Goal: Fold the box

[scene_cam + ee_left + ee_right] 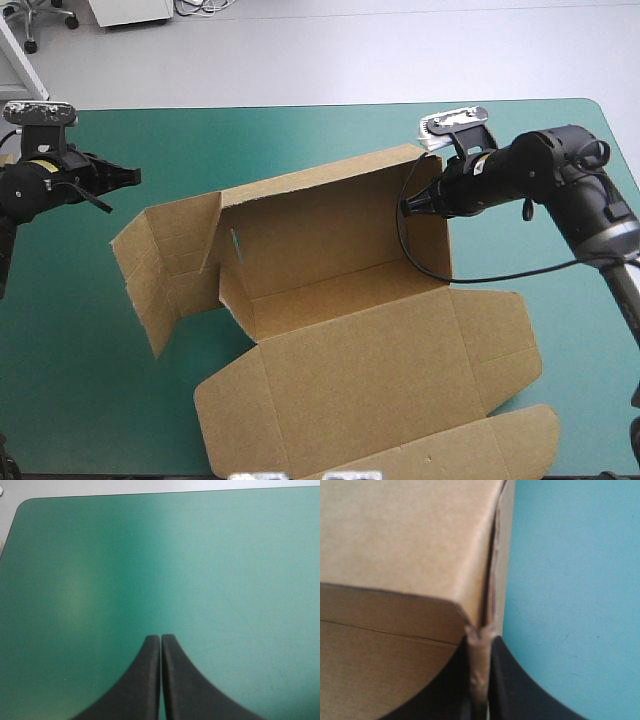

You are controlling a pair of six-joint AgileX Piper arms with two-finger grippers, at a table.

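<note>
Roughly halfway — brown cardboard box (340, 290), end wall pinched in right tool (480, 632), left tool (161, 639) clenched empty — flaps near it untucked.

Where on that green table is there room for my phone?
Bare teal-green cover runs along the far edge behind the box, and fills the near left corner beside its left flaps. The middle is crowded: the box sprawls there, the right gripper shut on its right wall, the left gripper hovering at far left.
</note>
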